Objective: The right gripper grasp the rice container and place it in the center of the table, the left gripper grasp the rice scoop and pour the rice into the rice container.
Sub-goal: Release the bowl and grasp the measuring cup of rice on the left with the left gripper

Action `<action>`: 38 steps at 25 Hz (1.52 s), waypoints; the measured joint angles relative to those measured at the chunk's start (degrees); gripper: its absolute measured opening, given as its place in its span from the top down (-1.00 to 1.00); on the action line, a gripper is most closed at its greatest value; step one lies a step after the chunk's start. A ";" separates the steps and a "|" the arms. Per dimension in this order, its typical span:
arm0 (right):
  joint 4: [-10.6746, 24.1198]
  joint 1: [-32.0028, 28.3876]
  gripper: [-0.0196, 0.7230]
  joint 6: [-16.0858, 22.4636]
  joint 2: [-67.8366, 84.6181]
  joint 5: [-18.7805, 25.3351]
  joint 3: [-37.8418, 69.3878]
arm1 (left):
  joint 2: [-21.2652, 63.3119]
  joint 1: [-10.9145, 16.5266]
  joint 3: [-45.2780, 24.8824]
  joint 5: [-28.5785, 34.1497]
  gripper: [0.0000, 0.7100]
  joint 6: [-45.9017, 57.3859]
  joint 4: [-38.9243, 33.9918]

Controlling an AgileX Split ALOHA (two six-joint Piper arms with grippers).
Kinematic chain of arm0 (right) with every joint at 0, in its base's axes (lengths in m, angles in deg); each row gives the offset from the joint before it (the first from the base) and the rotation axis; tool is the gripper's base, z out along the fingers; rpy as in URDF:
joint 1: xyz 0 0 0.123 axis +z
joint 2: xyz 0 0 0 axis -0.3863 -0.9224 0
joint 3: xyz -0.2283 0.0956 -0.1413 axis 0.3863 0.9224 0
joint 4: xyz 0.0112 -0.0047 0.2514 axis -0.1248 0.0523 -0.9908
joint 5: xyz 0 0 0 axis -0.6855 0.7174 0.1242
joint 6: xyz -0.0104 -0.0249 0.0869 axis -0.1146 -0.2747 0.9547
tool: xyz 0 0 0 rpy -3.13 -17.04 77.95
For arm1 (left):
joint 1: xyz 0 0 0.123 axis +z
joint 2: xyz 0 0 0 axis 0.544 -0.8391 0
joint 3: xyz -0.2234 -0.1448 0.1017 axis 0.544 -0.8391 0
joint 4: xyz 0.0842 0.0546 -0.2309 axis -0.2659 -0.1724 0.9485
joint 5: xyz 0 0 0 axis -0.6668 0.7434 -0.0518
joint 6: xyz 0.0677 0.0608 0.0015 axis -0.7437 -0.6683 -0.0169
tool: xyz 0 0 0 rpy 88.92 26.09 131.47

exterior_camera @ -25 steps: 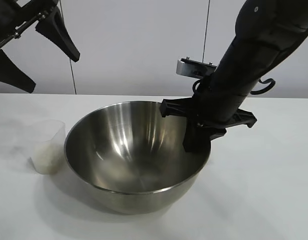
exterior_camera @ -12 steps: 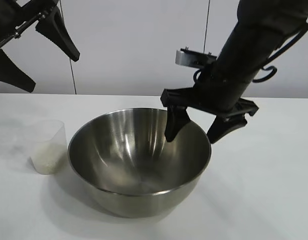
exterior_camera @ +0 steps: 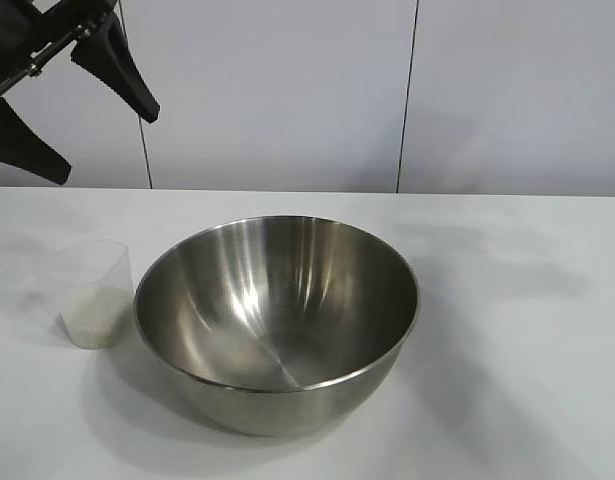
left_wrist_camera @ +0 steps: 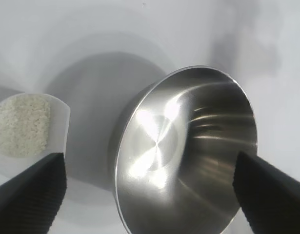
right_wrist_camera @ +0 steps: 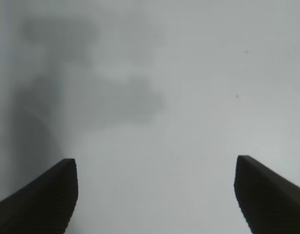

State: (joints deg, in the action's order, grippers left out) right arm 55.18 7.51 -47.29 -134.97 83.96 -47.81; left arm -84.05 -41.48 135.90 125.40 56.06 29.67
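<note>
Left wrist view is showing the left gripper [left_wrist_camera: 150, 195] hanging wide open and empty above the table [left_wrist_camera: 267, 63], the rice container [left_wrist_camera: 184, 151] below between its fingers, the rice scoop [left_wrist_camera: 30, 129] holding rice [left_wrist_camera: 20, 124] off beside one finger. Swing over the scoop's tab handle, descend, and clamp it without tilting.

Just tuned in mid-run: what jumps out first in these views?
The big shiny rice container dominates the middle of the table, empty. Close beside it at the exterior view's left stands the small rice scoop with rice in it. The left gripper hangs open above the scoop.
</note>
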 joint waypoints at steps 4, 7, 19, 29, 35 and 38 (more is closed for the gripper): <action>-4.59 -0.87 -0.62 -2.00 2.83 3.49 0.00 | 0.00 0.00 0.00 0.00 -0.89 0.00 0.00; -9.00 -0.87 -0.60 -3.85 7.70 4.57 0.06 | 0.00 0.00 0.00 0.00 -0.89 0.00 0.05; -11.64 4.73 -0.58 -5.99 45.46 -6.31 20.92 | 0.00 0.00 0.00 0.00 -0.89 0.00 0.05; 1.77 7.33 -0.58 2.30 83.65 -12.24 45.35 | 0.00 0.00 0.00 0.00 -0.89 0.00 0.05; 6.97 7.33 -0.58 5.70 96.91 -2.10 53.49 | 0.00 0.00 0.00 0.00 -0.89 0.00 0.05; 8.23 7.33 -0.58 6.44 98.50 -0.05 55.84 | 0.00 0.00 0.00 0.00 -0.89 0.00 0.05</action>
State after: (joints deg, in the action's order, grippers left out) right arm 63.41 14.84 -40.85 -36.48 83.91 8.03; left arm -84.05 -41.48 135.90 125.40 56.06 29.72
